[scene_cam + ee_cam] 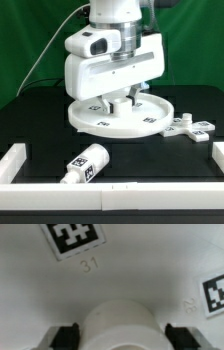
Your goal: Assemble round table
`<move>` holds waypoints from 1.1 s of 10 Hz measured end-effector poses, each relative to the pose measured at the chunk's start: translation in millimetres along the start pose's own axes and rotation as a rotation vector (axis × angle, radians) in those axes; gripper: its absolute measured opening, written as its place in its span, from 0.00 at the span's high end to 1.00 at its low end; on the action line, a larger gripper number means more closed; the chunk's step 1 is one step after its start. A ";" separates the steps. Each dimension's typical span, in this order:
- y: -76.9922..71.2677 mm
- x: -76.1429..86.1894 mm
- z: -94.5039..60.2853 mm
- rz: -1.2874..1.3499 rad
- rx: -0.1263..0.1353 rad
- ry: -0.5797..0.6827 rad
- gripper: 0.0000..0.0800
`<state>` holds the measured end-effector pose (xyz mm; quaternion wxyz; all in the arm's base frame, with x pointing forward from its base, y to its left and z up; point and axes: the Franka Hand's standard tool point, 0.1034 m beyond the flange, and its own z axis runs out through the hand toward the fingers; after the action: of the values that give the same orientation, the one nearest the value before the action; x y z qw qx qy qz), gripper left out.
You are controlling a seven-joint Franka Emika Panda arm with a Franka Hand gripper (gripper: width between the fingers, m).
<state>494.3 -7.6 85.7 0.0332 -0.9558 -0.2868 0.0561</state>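
Plainly, the biggest risk is a poor hold on the hub (122,321). The claw (120,101) stands low over the middle of the round disc (86,119), with a dark pad (66,337) close against each side of the hub. I cannot tell whether it is clenched there or merely bracketing the hub with no pressure. If it pulls or lifts on a light or off-centre hold, the smooth rounded plastic could slip out. The wide disc would then tip or skate across the black surface (150,165).

A sliding disc could also strike the cross-shaped foot (188,127), which lies just beside its rim toward the edge at the exterior view's right. The short leg (85,163) lies on its side near the edge closest to the exterior camera, well apart from the disc. From there it seems free to roll toward the border rail (20,160).

Much is hidden. The arm's white housing covers the far part of the disc in the exterior view. The wrist view shows the pads at its bottom edge, the hub between them, and parts of two tags (75,239). Neither view settles whether the pads press on the hub.
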 end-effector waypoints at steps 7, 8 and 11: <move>1.8 45.9 16.3 0.025 0.014 0.032 0.49; -9.4 56.3 19.5 0.034 0.015 0.031 0.49; -18.2 72.7 38.0 0.033 0.024 0.021 0.49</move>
<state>539.9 48.9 43.4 0.0467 -0.9605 -0.2697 0.0501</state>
